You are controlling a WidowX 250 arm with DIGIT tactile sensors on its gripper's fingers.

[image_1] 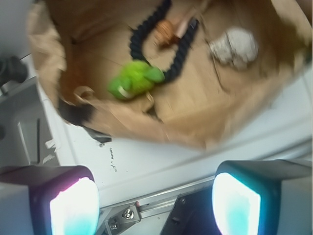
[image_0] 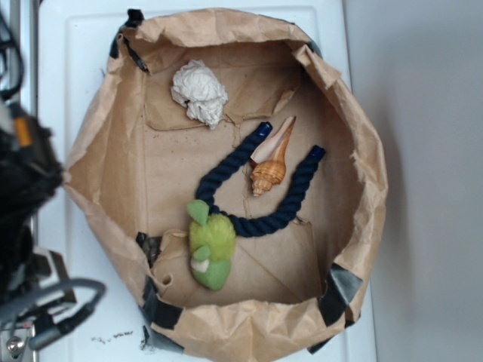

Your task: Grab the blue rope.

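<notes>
Rope [image_0: 253, 197] U-shaped, centre frame, around shell [image_0: 272, 162] | my claw [image_1: 155, 205] wide, empty, lower wrist view.

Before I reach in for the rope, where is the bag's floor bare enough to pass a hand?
Bare floor lies left of the blue rope, below the white wad, and in the lower right corner. Crowded: the orange seashell sits inside the rope's curve, the green toy against its bottom bend.
</notes>
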